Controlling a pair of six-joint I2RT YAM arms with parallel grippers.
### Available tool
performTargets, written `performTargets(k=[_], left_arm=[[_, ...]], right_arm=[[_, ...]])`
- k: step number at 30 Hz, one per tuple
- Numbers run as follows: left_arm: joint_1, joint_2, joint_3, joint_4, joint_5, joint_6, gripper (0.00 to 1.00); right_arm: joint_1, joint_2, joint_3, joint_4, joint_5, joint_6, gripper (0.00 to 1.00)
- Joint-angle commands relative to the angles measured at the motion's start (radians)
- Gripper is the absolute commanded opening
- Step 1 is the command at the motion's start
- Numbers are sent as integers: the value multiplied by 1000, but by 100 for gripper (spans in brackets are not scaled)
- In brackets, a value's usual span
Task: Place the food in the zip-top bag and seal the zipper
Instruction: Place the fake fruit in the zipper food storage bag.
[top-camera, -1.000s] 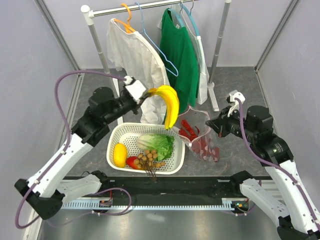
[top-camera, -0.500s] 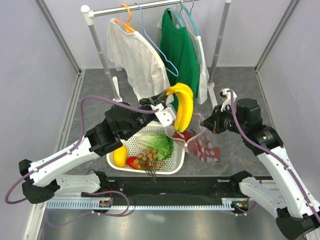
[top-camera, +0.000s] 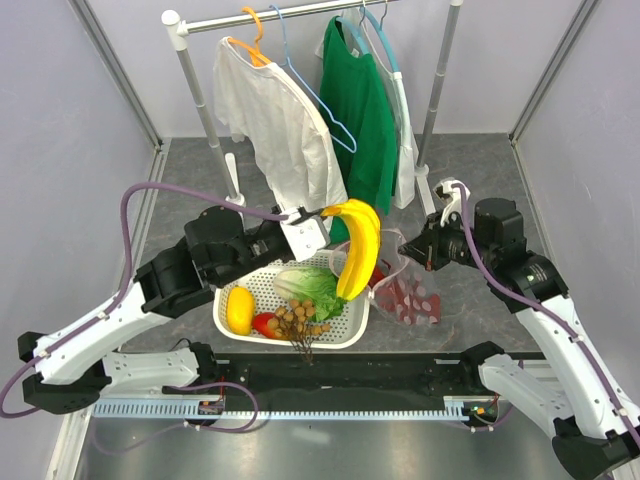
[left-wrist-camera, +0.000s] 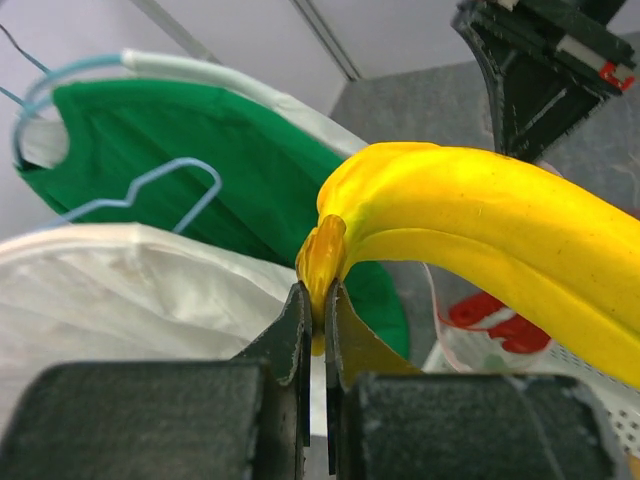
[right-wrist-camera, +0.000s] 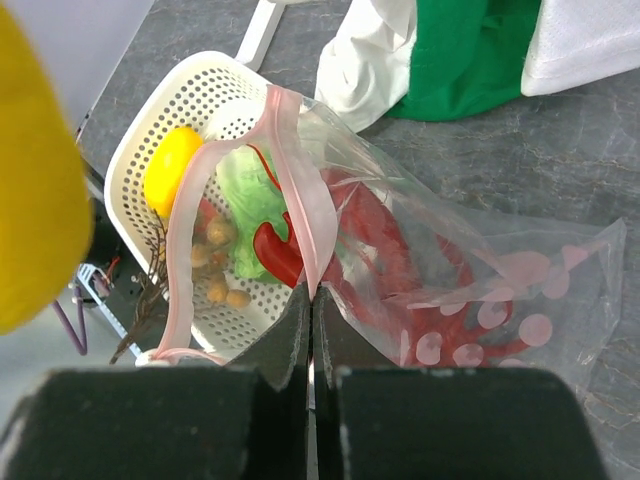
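Note:
My left gripper (top-camera: 322, 213) is shut on the stem of the yellow banana (top-camera: 357, 250), which hangs above the basket's right edge, beside the bag mouth. The left wrist view shows the fingers pinching the stem (left-wrist-camera: 320, 310). My right gripper (top-camera: 426, 250) is shut on the pink zipper strip (right-wrist-camera: 300, 200) and holds the clear zip-top bag (top-camera: 410, 295) open. The red lobster (right-wrist-camera: 390, 250) lies inside the bag. The lemon (top-camera: 240, 308), lettuce (top-camera: 315, 290), longan bunch (top-camera: 298, 320) and mango (top-camera: 264, 324) lie in the white basket (top-camera: 232, 265).
A clothes rack (top-camera: 190, 60) stands behind, with a white shirt (top-camera: 275, 120) and a green shirt (top-camera: 360, 110) hanging close behind the banana. Grey walls close in left and right. A black rail (top-camera: 340, 375) runs along the near edge.
The left arm swung the banana right toward the bag, then raised it a little and brought it slightly back left. The right gripper shifted slightly left with the bag mouth still held.

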Motion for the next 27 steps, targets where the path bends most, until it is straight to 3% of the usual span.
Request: performTargets(k=[1,6,9,13,21,24,27], left_arm=[[0,-6,-6,-106,15,-146,2],[0,-20,8,-224,305,-218,2],[8,18,14,-299,390,-261,2],[22,73,19,-299,313,-306,2],[198,245,163,-381,440,-462,2],[201,276,200,-376,367,-476,2],[200,255,187,-301,195,-482,2]], right_arm=[[-1,-29,-17,-3,-23,-47,0],[1,-19,-40,12,-88,-79,0],[2,-12,-40,8,-119,-136,0],[5,-19,-37,-41,-122,-194,0],[25,-46,-71,-37,-147,-217,0],[31,-36,-68,-38,-144,-214,0],[33,-30,-66,-14,-122,-149,0]])
